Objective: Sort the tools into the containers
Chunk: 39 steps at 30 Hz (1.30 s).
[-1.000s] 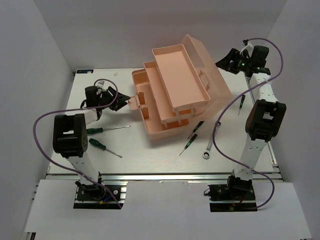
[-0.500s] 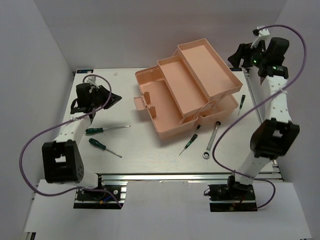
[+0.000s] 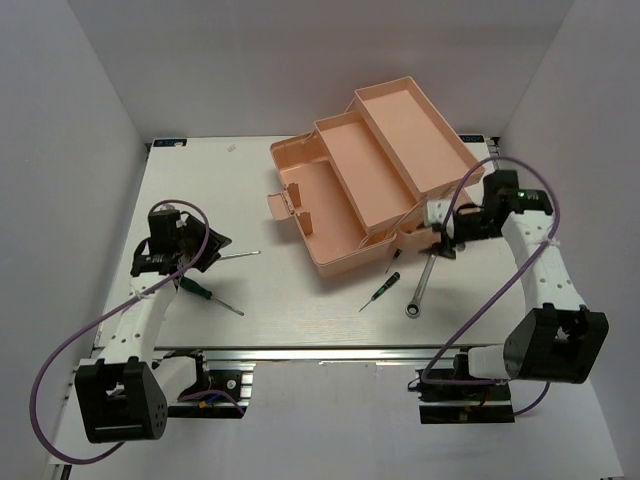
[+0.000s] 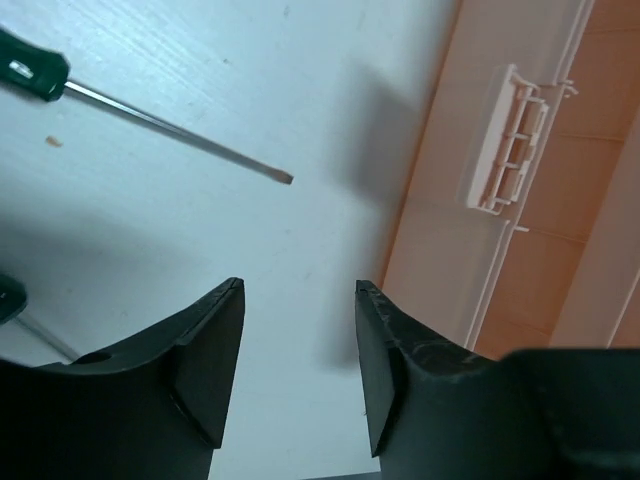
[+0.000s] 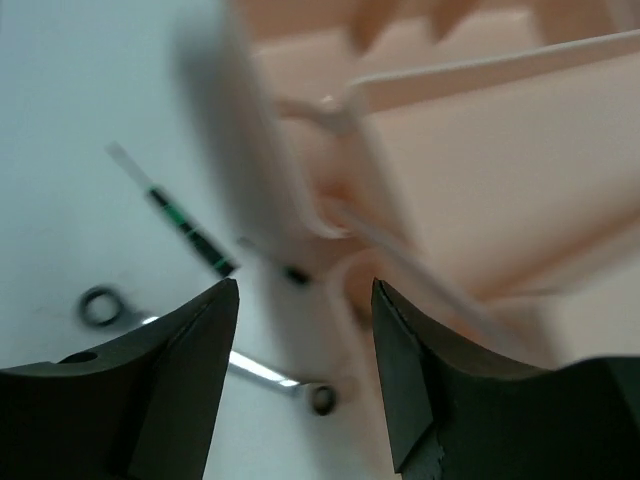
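The salmon-pink toolbox (image 3: 340, 200) stands open with its trays stepped toward the back right. My left gripper (image 3: 214, 244) is open, well above one long screwdriver (image 3: 240, 254). In the left wrist view this screwdriver (image 4: 150, 118) lies ahead of the open left gripper (image 4: 298, 300). A second long screwdriver (image 3: 208, 295) lies nearer. My right gripper (image 3: 440, 238) is open at the toolbox's front right corner, above the silver wrench (image 3: 420, 283). Two tiny screwdrivers (image 3: 380, 292) (image 3: 393, 262) lie beside it. The right wrist view is blurred and shows the open right gripper (image 5: 305, 295), the wrench (image 5: 255, 368) and a tiny screwdriver (image 5: 185, 232).
The toolbox latch flap (image 3: 278, 205) sticks out on the left side and shows in the left wrist view (image 4: 505, 140). White walls close in the table (image 3: 200, 180) on the left, back and right. A metal rail (image 3: 320, 352) runs along the near edge.
The toolbox lid went from half raised to folded fully back. My right arm came down from the back right corner to the toolbox's front right. My left gripper moved nearer, over the long screwdriver.
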Each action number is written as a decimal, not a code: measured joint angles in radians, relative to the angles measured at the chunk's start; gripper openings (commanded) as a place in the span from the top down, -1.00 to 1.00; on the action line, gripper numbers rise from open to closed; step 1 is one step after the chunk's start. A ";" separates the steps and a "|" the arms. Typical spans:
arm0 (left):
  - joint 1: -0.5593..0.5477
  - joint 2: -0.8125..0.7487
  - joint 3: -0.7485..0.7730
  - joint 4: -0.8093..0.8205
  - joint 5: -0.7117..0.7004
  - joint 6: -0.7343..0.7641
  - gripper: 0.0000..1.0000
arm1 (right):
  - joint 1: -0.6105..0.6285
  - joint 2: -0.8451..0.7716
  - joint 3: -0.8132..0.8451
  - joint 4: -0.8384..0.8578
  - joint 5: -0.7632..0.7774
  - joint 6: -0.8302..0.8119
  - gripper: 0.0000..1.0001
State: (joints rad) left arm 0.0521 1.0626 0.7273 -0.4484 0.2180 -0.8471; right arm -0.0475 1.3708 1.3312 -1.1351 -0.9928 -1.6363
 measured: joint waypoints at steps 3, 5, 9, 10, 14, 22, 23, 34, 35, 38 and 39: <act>0.000 -0.024 -0.002 -0.035 -0.014 -0.011 -0.22 | 0.032 -0.053 -0.148 -0.092 0.110 -0.162 -0.27; 0.000 -0.035 -0.010 -0.038 -0.014 -0.018 -0.22 | 0.039 -0.077 -0.208 -0.122 0.186 -0.227 -0.36; 0.000 -0.049 -0.053 -0.044 -0.010 -0.034 -0.23 | 0.040 -0.079 -0.344 -0.108 0.312 -0.288 -0.44; 0.000 -0.053 -0.064 -0.047 -0.009 -0.036 -0.23 | 0.040 -0.074 -0.375 -0.095 0.338 -0.298 -0.47; 0.000 -0.071 -0.087 -0.064 -0.008 -0.041 -0.23 | 0.059 -0.049 -0.433 -0.033 0.421 -0.318 -0.47; 0.000 -0.123 -0.112 -0.071 0.000 -0.042 -0.23 | 0.151 0.097 -0.428 0.097 0.510 -0.332 -0.47; 0.000 -0.131 -0.116 -0.073 0.001 -0.044 -0.23 | 0.160 0.120 -0.423 0.106 0.522 -0.333 -0.46; 0.000 -0.190 -0.130 -0.098 0.004 -0.047 -0.24 | 0.180 0.320 -0.333 0.167 0.684 -0.339 -0.21; 0.000 -0.192 -0.131 -0.102 0.003 -0.049 -0.24 | 0.180 0.321 -0.332 0.171 0.693 -0.339 -0.20; 0.000 -0.193 -0.131 -0.106 0.004 -0.052 -0.24 | 0.181 0.319 -0.337 0.198 0.709 -0.340 -0.17; 0.000 -0.193 -0.131 -0.106 0.005 -0.052 -0.24 | 0.182 0.311 -0.347 0.211 0.714 -0.336 -0.14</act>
State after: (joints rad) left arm 0.0521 0.8692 0.5961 -0.5549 0.2226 -0.8993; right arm 0.1341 1.6817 0.9844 -0.9237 -0.2790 -1.9728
